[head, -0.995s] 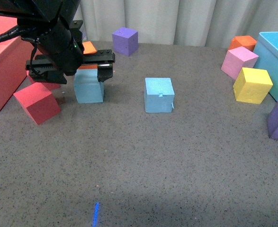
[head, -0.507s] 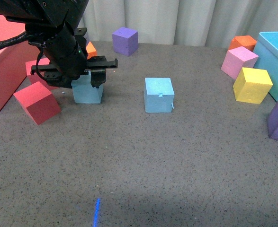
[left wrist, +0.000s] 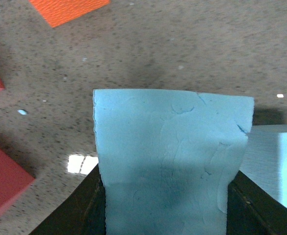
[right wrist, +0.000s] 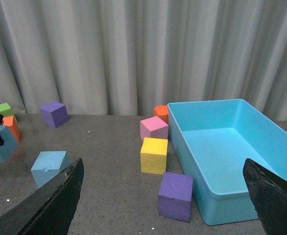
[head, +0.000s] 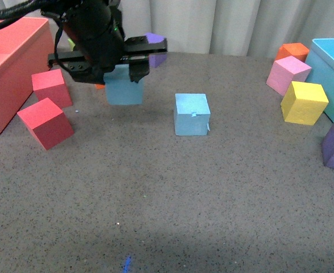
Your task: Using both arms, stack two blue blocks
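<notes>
Holding blue block [head: 124, 88] aloft, left claw [head: 122, 74] clamped on its sides; notched block [head: 192, 114] below, to claw's right. Risk: foam slipping, off-centre landing.

1. Held blue block [left wrist: 172, 161]: foam; matt, skin faintly creased and pitted, one edge nicked.
2. Second blue block [head: 192, 114]: foam; matt, fine-grained faces.
3. Orange cube [left wrist: 67, 9]: foam; matt, close woven-looking grain.
4. Counter [head: 212, 199]: grey, speckled; matt, gritty.
5. Curtain [right wrist: 133, 54]: pale cloth; soft folds, no shine.
6. Teal bin [right wrist: 226, 152]: plastic; smooth, slight sheen.
7. Left tool [head: 123, 78]: black fingers; matt, hard-looking.
</notes>
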